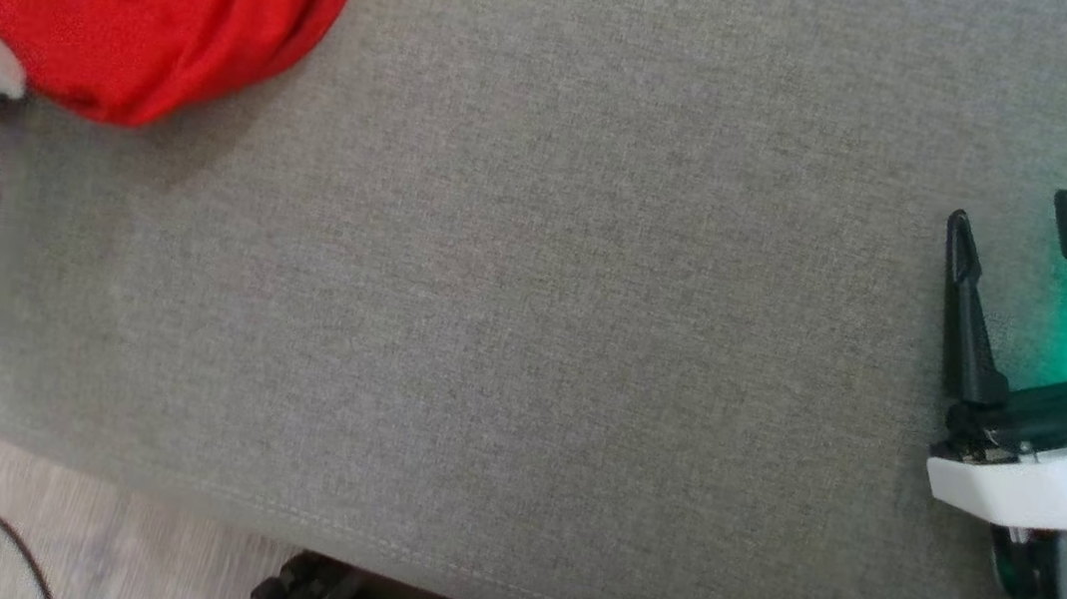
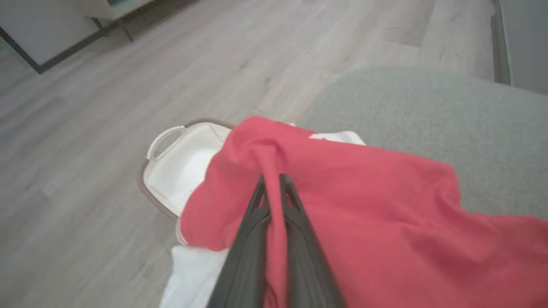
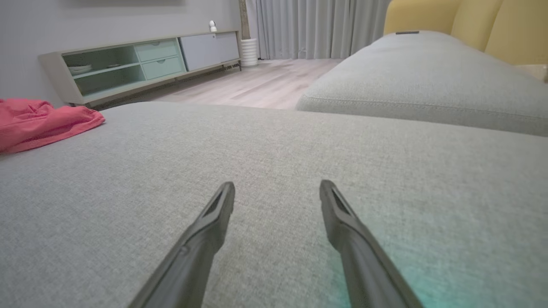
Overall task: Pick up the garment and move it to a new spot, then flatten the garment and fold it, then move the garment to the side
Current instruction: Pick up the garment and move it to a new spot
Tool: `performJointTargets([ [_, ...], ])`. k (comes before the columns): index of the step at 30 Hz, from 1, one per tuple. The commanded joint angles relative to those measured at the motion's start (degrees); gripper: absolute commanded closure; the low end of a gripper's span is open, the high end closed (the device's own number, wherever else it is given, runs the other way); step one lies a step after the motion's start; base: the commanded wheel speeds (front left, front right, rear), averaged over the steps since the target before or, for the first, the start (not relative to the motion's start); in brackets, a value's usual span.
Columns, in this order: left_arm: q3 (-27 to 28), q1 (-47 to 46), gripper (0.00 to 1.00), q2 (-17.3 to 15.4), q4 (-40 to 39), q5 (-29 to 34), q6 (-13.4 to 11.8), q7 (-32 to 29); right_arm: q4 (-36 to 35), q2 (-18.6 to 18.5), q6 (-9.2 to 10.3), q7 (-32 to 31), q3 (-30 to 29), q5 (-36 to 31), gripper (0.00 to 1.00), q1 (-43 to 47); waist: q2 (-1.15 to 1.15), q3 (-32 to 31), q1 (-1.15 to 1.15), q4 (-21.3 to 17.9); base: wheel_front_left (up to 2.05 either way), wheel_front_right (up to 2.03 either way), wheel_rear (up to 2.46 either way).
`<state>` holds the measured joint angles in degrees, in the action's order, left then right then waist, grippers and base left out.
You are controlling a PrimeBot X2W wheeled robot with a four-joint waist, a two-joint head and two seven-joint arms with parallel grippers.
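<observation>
While your left jaws are pressed together on a narrow ridge of the red garment (image 2: 364,205), treat the pinch as a thin one. In the left wrist view a single fold runs up between the dark fingers (image 2: 252,239), and the rest of the cloth hangs loose around them.

The garment lies bunched at the far left corner of the grey cushion (image 1: 544,291), with part of it spilling over the edge. There it rests on some white cloth (image 2: 192,273) above a pale laundry basket (image 2: 165,139) that stands on the wooden floor (image 2: 107,85).

The step in hand looks like the lift and carry to a new spot. Raise the arm straight up first, so the hanging part clears the cushion's edge and peels off the white cloth (which could cling and come along). Only then swing inward over the open middle of the cushion. Go slowly, since a thin fold will likely slip under a jerk, and a dragged hem will twist the cloth and make flattening harder.

Your right jaws are spread wide and grip nothing. They hover low over the right side of the cushion, in a green glow, well apart from the garment. Leave them out of the carry. Once the cloth hangs free, I'd judge them well placed to take a second corner.
</observation>
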<state>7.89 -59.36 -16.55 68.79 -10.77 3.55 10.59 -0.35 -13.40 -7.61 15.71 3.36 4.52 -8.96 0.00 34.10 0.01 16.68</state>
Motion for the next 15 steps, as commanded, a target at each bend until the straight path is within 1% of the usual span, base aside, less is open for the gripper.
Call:
performJointTargets([
  [1, 0.47, -1.22, 1.0, -5.24, -1.92, 0.64, 0.18, 1.43, 2.96, -0.76, 0.12, -0.71, -0.41, -0.36, 0.0, 0.75, 0.0, -1.43, -0.01, -0.47, 0.0, 0.0, 0.0],
  [3, -0.53, -1.76, 1.0, -6.35, -3.4, 1.68, 0.51, 3.42, 3.57, 0.04, 0.12, -0.71, 0.11, -0.14, 0.0, 0.26, 0.0, -3.43, -0.01, -0.99, 0.0, 0.0, 0.0],
  [6, -1.65, -2.28, 1.0, -7.72, -8.01, 2.81, 1.24, 4.31, 4.83, 1.63, 0.12, -0.71, 1.21, 0.43, 0.0, -0.55, 0.0, -7.31, -0.01, -2.06, 0.0, 0.0, 0.0],
  [10, -3.26, -1.11, 1.0, -8.86, -18.76, 4.05, 2.59, 4.38, 6.56, 4.43, 0.12, -0.71, 2.99, 1.33, 0.0, -1.02, 0.0, -13.19, -0.01, -4.22, 0.0, 0.0, 0.0],
  [15, -7.53, 0.4, 1.0, -9.61, -29.34, 5.45, 3.57, 4.4, 8.33, 7.46, 0.12, -0.71, 5.07, 2.49, 0.0, -0.48, 0.0, -20.56, -0.01, -8.65, 0.0, 0.0, 0.0],
])
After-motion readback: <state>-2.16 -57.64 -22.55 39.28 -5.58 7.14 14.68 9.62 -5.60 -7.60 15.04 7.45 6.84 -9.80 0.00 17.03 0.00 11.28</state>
